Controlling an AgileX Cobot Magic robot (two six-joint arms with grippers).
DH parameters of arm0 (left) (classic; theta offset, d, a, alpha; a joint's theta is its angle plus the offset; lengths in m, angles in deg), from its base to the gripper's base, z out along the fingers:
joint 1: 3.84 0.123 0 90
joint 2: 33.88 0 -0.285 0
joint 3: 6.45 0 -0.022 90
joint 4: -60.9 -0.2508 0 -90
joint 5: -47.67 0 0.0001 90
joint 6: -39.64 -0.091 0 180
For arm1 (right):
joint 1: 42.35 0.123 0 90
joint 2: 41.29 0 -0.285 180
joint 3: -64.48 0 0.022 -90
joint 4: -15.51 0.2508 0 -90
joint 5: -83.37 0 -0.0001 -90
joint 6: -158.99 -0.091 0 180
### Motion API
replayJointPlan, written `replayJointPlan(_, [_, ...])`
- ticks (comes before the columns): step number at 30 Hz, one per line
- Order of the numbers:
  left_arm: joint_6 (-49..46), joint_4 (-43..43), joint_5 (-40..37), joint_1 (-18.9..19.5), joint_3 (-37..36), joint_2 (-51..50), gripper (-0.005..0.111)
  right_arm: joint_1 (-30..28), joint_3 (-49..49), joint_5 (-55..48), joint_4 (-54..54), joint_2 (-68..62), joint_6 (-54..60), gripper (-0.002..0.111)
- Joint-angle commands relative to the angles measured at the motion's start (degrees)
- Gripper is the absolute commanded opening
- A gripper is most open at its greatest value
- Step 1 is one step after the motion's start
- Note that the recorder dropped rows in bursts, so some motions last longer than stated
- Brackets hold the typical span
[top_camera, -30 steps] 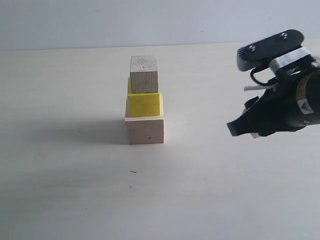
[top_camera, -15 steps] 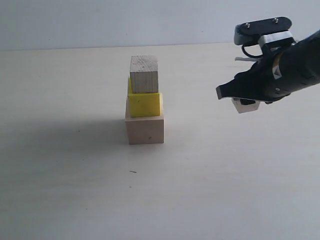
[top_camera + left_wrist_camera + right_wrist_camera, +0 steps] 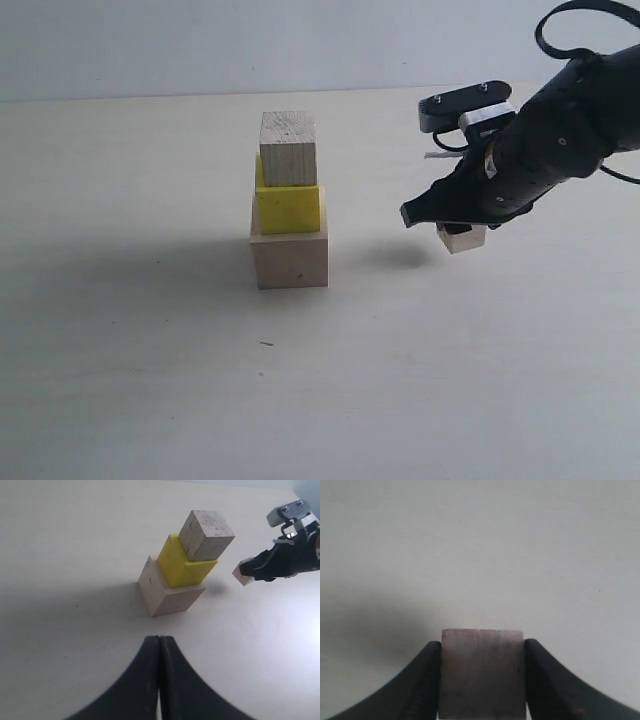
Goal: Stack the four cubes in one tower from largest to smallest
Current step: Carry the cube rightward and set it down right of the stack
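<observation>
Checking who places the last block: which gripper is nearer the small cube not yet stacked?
Right. The right gripper holds the small cube between its fingers; the left gripper, shut, sits apart from it, outside the exterior view.

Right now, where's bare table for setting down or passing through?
Bare table lies between the three-cube stack and the right tool gripping the small cube, also left of and in front of the stack. Nowhere is crowded.

stack: large pale cube (image 3: 290,262), yellow cube (image 3: 290,208), small wooden cube (image 3: 288,148) | second small cube (image 3: 461,238) — aloft, rightward
</observation>
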Motion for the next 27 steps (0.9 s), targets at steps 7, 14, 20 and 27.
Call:
replayJointPlan(7, [0.12, 0.57, -0.34, 0.2, -0.04, 0.17, 0.0, -3.72, -0.66, 3.48, 3.98, -1.79, 0.41, 0.0])
replayJointPlan(14, [0.01, 0.57, -0.32, 0.2, -0.04, 0.17, 0.0, -6.13, -0.66, 3.94, 5.07, -1.79, -5.2, 0.0])
replayJointPlan(20, [0.01, 0.57, -0.21, 0.2, -0.04, 0.17, 0.0, -6.4, -0.66, 4.86, 4.86, -2.13, -5.09, 0.0])
replayJointPlan(27, [0.01, 0.65, -1.02, 0.2, -0.04, 0.17, 0.0, -6.4, -0.66, 10.1, 4.21, -6.53, -3.98, 0.0])
